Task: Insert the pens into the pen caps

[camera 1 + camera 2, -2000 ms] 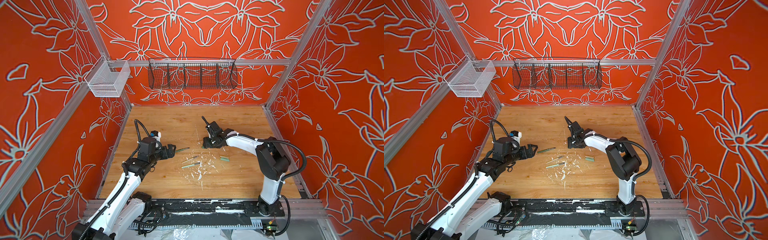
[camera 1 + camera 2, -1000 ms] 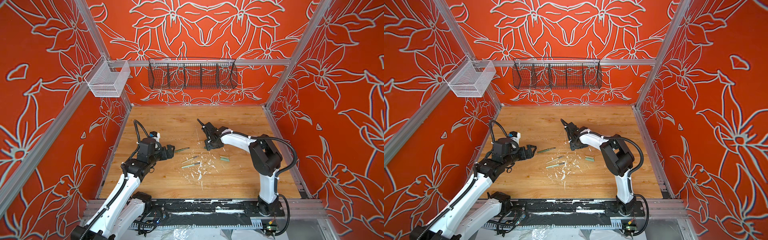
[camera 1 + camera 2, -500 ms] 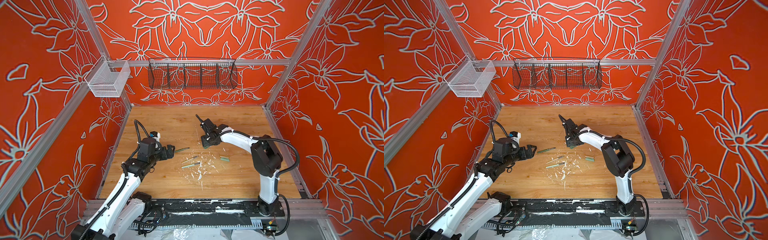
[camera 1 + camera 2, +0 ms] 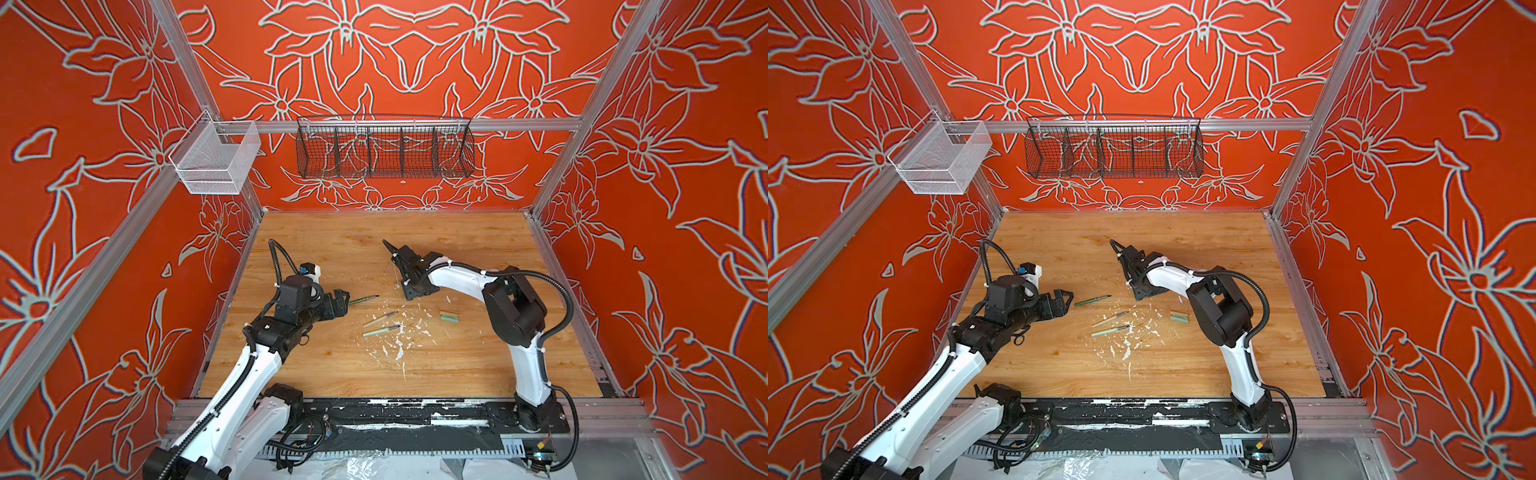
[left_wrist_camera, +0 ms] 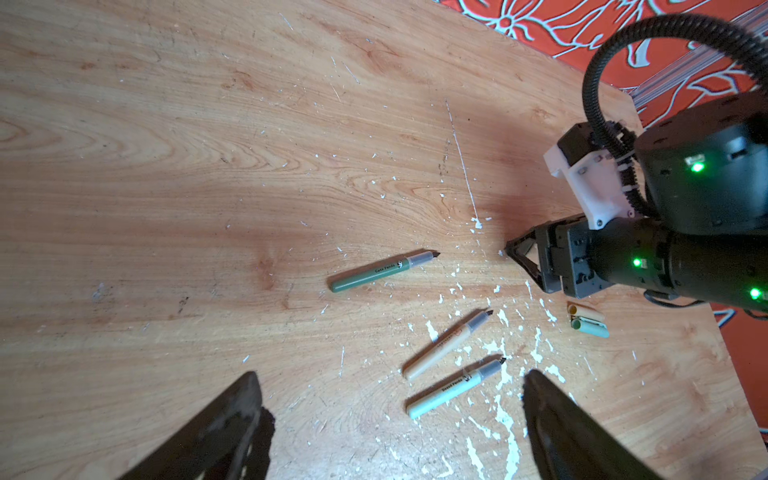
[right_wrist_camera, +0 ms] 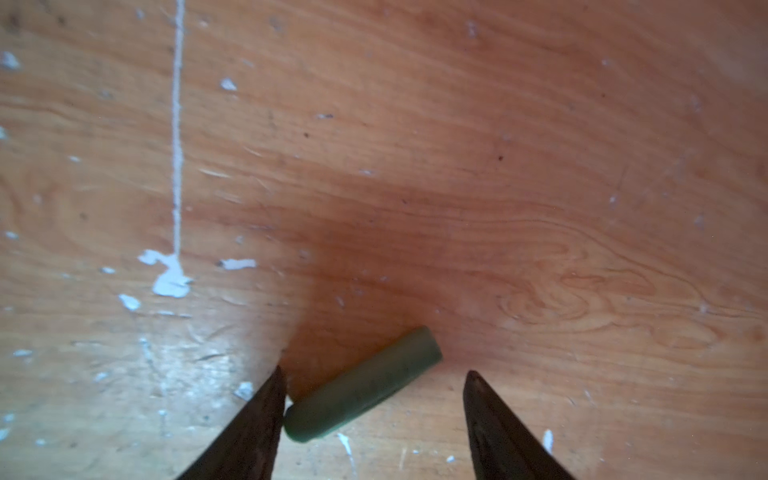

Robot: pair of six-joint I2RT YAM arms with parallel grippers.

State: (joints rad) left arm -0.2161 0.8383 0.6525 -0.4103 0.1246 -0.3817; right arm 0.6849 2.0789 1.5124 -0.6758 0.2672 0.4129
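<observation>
Top views, right arm: over the last two seconds it has swung a little toward the middle of the surface (image 4: 457, 249). Its right fingers (image 4: 412, 291) now point steeply down at the far edge of the white paint flecks (image 4: 400, 353).
Top views, left arm: unmoved. The left fingers (image 4: 341, 300) are spread and empty, near the blunt end of the dark green pen (image 4: 362, 300).
Top views, loose things: the beige pen (image 4: 380, 319), mint pen (image 4: 381, 331), beige cap (image 4: 449, 314) and pale green cap (image 4: 450, 320) have all stayed put, lying flat. The two caps lie side by side, apart from both arms.
Left wrist view: the left fingers (image 5: 220, 424) stand wide apart with nothing between them. All three pens lie uncapped ahead, with their dark tips toward the right arm. The dark green cap cannot be seen here.
Right wrist view: the right fingers (image 6: 253, 419) are released, having spread a touch wider in the last second. The dark green cap (image 6: 365, 384) lies flat and aslant between them. Its rounded end touches one finger and the other finger stands clear.
Meaning for the task: the right arm seems lined up for its pick, so the likely next step is to lower and clench on the cap. Because the cap sits crooked in the gap, it may roll or twist as the fingers close. No pen is capped yet, and the left arm looks placed to take the matching dark green pen.
</observation>
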